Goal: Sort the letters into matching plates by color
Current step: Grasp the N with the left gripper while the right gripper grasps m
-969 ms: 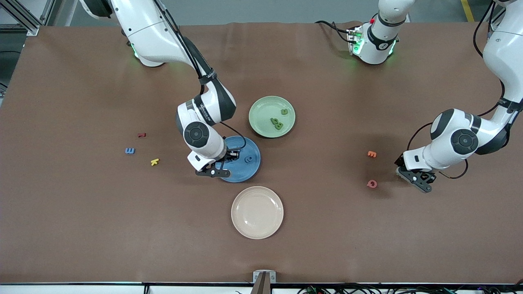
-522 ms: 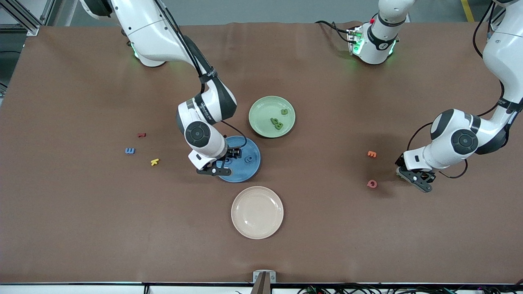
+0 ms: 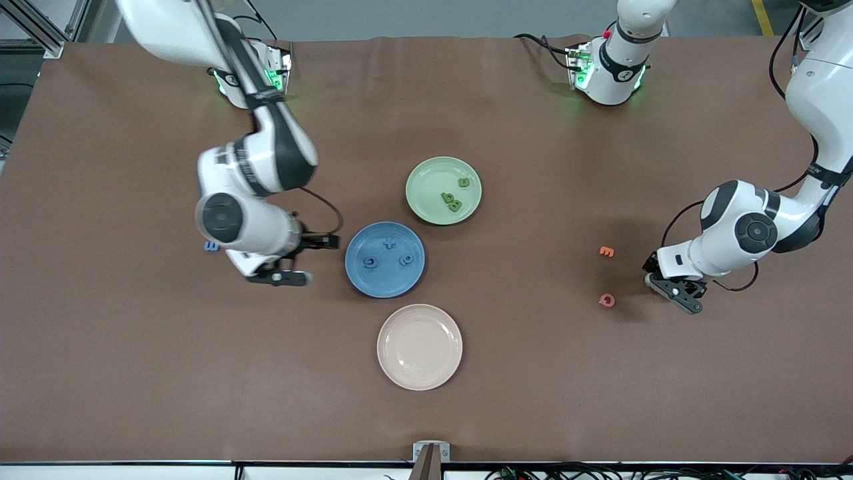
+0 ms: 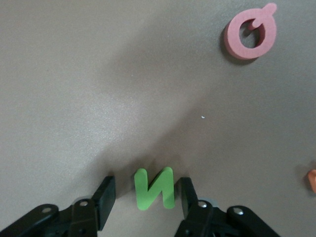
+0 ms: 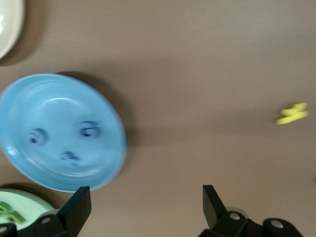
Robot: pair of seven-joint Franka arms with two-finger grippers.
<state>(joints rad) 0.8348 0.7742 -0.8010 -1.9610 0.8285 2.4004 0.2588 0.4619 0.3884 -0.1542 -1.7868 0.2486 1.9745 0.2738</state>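
A cream plate (image 3: 419, 347) is set on the brown table (image 3: 133, 373), nearest the front camera. An orange letter (image 3: 606, 252) and a pink letter (image 3: 606, 300) lie near each other; a yellow letter (image 5: 292, 114) lies apart.

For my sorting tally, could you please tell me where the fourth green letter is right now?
The green letter N lies on the table between the open fingers of the left gripper, toward the left arm's end, beside the pink letter.
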